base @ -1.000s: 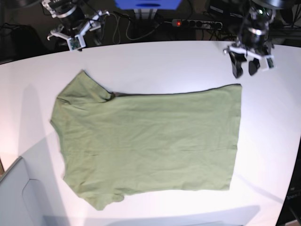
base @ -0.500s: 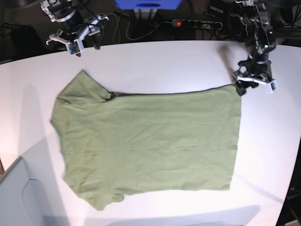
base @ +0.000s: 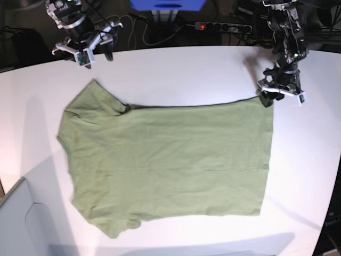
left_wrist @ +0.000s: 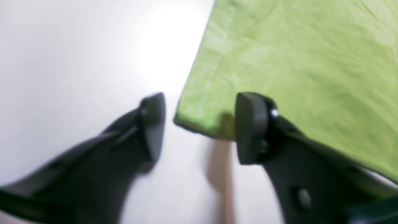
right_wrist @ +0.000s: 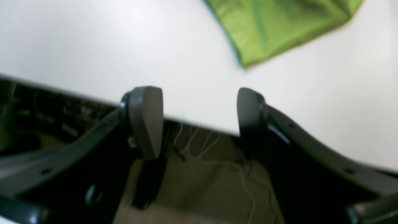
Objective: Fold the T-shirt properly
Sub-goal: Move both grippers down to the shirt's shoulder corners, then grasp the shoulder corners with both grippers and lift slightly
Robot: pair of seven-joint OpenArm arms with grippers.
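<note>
The olive-green T-shirt [base: 165, 160] lies spread flat and sideways on the white table [base: 176, 64], sleeves at the left and hem at the right. My left gripper [base: 269, 98] is down at the hem's far right corner. In the left wrist view it [left_wrist: 200, 124] is open, and the T-shirt [left_wrist: 279, 62] corner lies between its dark fingers [left_wrist: 252, 127] with a gap only on the left side. My right gripper [base: 88, 53] hovers by the table's far left edge, open and holding nothing. The right wrist view shows it [right_wrist: 199, 121] over that edge, with a sleeve tip of the T-shirt [right_wrist: 273, 28] ahead.
A power strip [base: 221, 25] with a red light and loose cables lie behind the table, beside a blue object [base: 168, 5]. A grey box [base: 21, 224] sits at the near left corner. Bare white tabletop surrounds the shirt.
My left arm dropped from above the table to the shirt's far right hem corner and its jaws stayed about as open. The right arm shifted slightly; the shirt has not moved.
</note>
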